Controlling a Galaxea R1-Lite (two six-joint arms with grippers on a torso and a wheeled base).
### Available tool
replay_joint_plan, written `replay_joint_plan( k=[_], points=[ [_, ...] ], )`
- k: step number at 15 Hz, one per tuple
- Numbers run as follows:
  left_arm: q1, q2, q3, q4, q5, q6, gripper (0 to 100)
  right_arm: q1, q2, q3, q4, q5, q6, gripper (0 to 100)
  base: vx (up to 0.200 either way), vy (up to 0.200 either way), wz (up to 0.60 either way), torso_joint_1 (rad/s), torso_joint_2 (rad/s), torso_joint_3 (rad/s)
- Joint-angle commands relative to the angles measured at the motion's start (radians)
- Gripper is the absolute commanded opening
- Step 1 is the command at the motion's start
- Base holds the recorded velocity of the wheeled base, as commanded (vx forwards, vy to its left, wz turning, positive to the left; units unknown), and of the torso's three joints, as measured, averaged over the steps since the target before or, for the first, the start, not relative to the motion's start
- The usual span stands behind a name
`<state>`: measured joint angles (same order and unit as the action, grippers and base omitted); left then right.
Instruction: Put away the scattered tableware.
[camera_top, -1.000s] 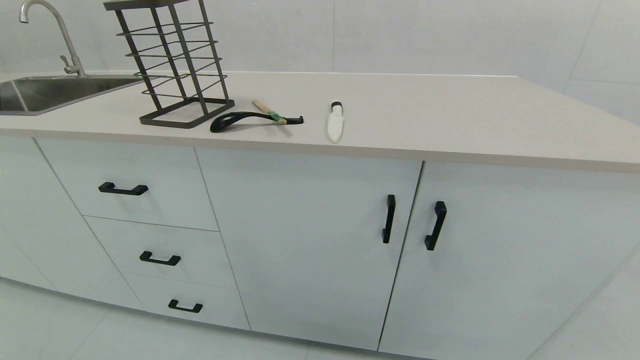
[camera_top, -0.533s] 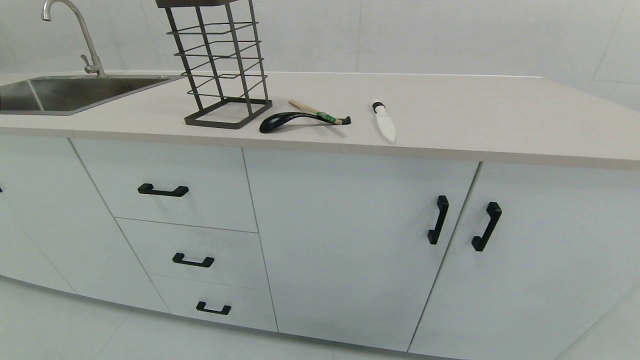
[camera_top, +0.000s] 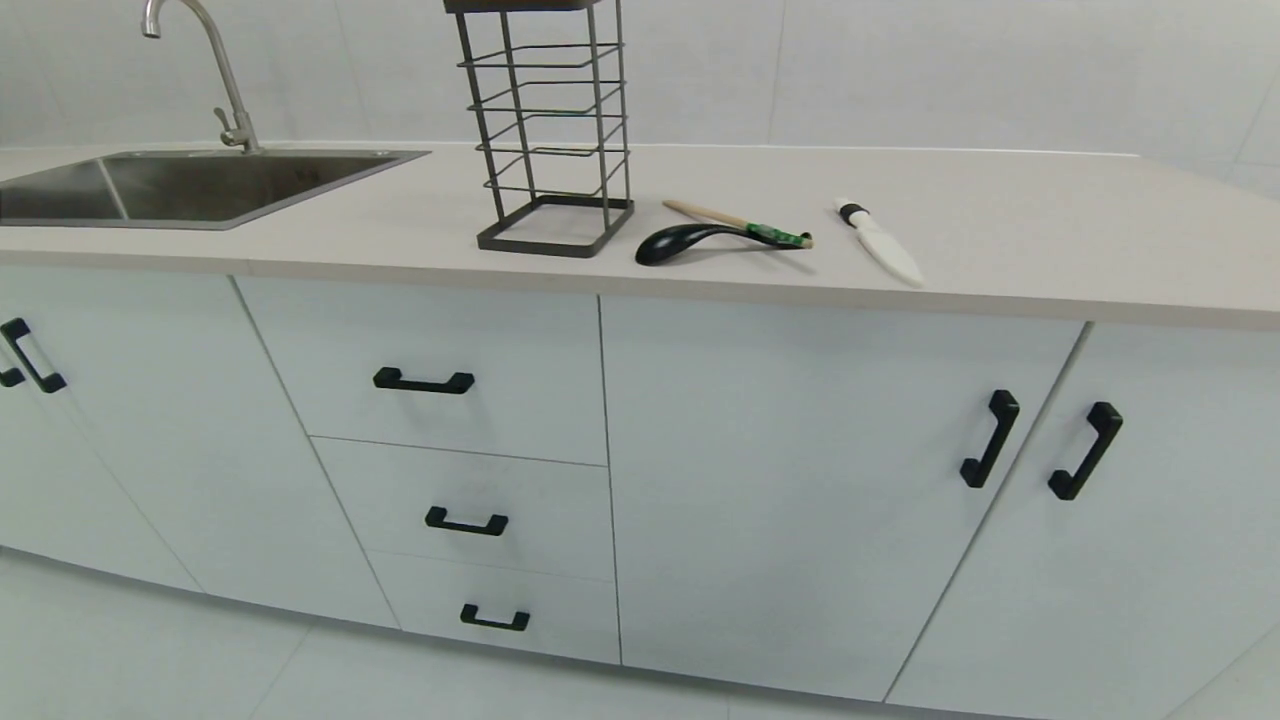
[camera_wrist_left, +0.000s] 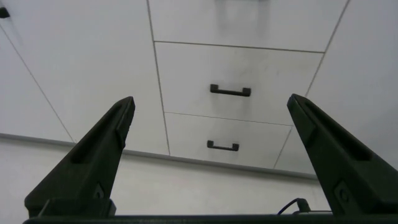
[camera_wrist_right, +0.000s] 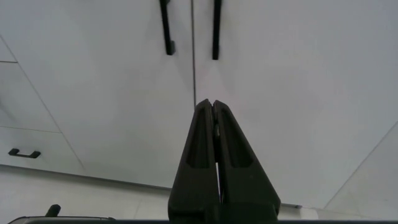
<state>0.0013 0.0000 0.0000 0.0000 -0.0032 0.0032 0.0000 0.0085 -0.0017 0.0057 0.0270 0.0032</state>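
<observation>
On the beige countertop (camera_top: 1000, 230) lie a black ladle (camera_top: 685, 241), a wooden-handled utensil with a green band (camera_top: 740, 223) resting across the ladle's handle, and a white knife with a black collar (camera_top: 882, 243). A tall black wire rack (camera_top: 553, 130) stands upright just left of the ladle. My left gripper (camera_wrist_left: 211, 106) is open, held low in front of the white drawers (camera_wrist_left: 239, 84). My right gripper (camera_wrist_right: 213, 109) is shut with nothing in it, low in front of the cabinet doors (camera_wrist_right: 261, 93).
A steel sink (camera_top: 200, 185) with a curved tap (camera_top: 215, 60) is set into the counter at the left. Below are three drawers with black handles (camera_top: 423, 381) and double doors with vertical black handles (camera_top: 990, 438). Pale tiled floor lies in front.
The head camera has swung left: the rack, utensils and cabinets all slid rightward in the picture and more of the sink came into sight. Nothing on the counter moved.
</observation>
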Motion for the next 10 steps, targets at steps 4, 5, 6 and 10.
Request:
replay_joint_plan(
  k=[4, 5, 6, 10],
  points=[
    [0.000, 0.000, 0.000, 0.000, 0.000, 0.000, 100, 0.000, 0.002, 0.000, 0.000, 0.001, 0.000, 0, 0.050, 0.050, 0.00, 0.000, 0.00, -0.001],
    [0.000, 0.000, 0.000, 0.000, 0.000, 0.000, 100, 0.000, 0.004, 0.000, 0.000, 0.001, 0.000, 0, 0.000, 0.000, 0.00, 0.000, 0.00, 0.000],
    [0.000, 0.000, 0.000, 0.000, 0.000, 0.000, 100, 0.000, 0.004, 0.000, 0.000, 0.001, 0.000, 0, 0.000, 0.000, 0.00, 0.000, 0.00, 0.000],
    [0.000, 0.000, 0.000, 0.000, -0.001, 0.000, 100, 0.000, 0.004, 0.000, 0.000, 0.001, 0.000, 0, 0.000, 0.000, 0.00, 0.000, 0.00, 0.000]
  ],
)
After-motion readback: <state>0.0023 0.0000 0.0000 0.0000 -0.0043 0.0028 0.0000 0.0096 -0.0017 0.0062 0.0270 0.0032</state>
